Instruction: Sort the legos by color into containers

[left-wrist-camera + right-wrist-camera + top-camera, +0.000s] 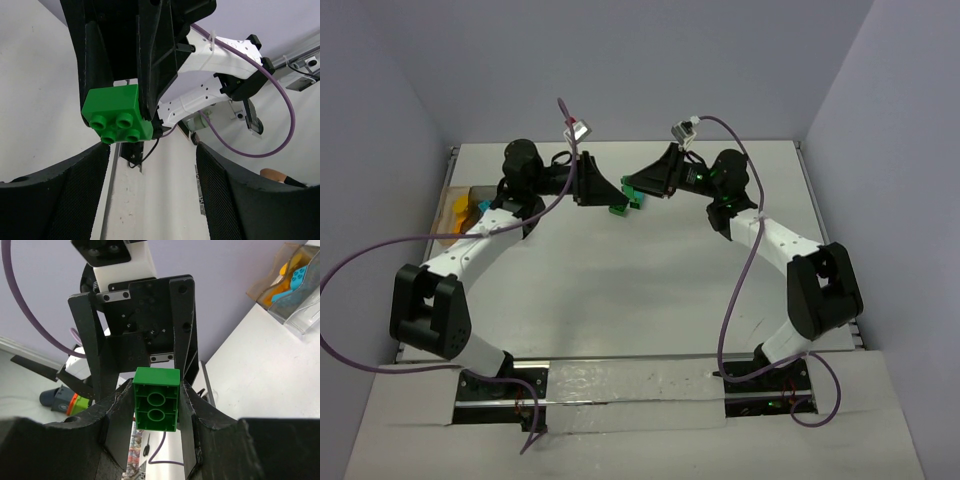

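We see a small green plastic brick [156, 400] clamped between the two black fingers [116, 417] of the right gripper [156, 392]. Each finger presses a side wall of the brick, so these jaws are closed on it. The brick's hollow underside faces back toward the right wrist. Its four round studs point away, toward the left gripper [152, 157]. It is held up off the white table [650, 290].

The left gripper faces the right one tip to tip, and the two meet in the air. Its jaws stand apart, with a clear gap between the mesh-padded fingers [60, 197]. From the left wrist, we see the brick beyond the fingertips. It sits above the gap and nearer the left-hand finger, and neither pad touches it. From the right wrist, the left gripper's long fingers reach forward on either side of the brick. One of them is just beside the brick's edge, but we cannot tell whether it touches.

The smoky brown-tinted plastic tray [257, 290] and the clear plastic tray [302, 322] sit side by side on the table. They are well apart from both pairs of fingers, off past the left arm's elbow. Orange, yellow and cyan pieces [299, 277] lie in them, though we cannot tell which tray holds which piece.
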Tool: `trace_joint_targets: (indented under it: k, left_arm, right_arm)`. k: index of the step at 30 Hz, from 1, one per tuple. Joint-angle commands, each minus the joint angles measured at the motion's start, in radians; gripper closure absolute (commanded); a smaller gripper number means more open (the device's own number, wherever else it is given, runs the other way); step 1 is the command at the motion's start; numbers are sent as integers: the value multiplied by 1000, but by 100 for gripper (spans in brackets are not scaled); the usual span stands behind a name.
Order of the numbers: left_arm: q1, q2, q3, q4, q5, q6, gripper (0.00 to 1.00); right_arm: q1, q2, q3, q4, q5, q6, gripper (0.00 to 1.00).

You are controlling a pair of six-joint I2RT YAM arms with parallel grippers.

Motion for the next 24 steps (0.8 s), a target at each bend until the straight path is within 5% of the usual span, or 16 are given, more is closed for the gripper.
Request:
trace_joint_targets:
  k: [1, 14, 24]
  left_arm:
    - [-6, 5, 36, 66, 25, -29, 25]
    - [-6, 40, 47, 119, 8, -83, 31]
    - [-4, 41, 32, 146, -8, -123, 54]
  right_arm:
    - [11, 7, 25, 5, 7, -48, 100]
    - [18, 6, 38, -2, 10, -43, 100]
    - [25, 1, 28, -52, 30, -107, 100]
